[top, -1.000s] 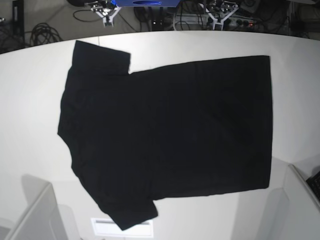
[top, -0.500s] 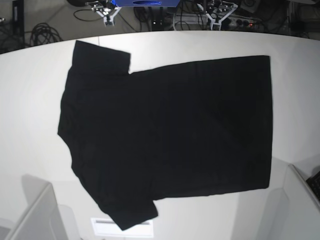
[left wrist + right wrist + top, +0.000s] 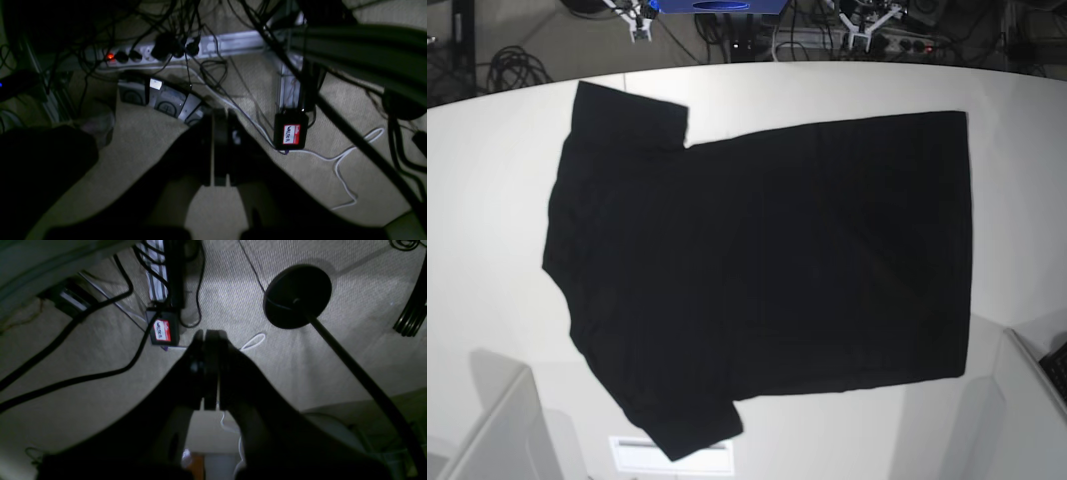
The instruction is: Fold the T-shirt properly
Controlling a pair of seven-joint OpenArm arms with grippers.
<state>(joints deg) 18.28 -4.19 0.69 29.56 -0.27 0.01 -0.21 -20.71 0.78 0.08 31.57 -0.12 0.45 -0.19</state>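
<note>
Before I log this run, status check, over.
Both grippers shut, empty, parked beyond the table's far edge. T-shirt spread flat on table, unfolded. Nothing in the way.

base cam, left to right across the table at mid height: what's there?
Bare white table → black T-shirt, sleeves and shoulders on the left, straight hem on the right → bare table again.

We see a white table [image 3: 497, 200]; beyond its 12 o'clock edge, beige carpet [image 3: 100, 400] strewn with cables [image 3: 347, 166] and a power strip [image 3: 213, 46].
</note>
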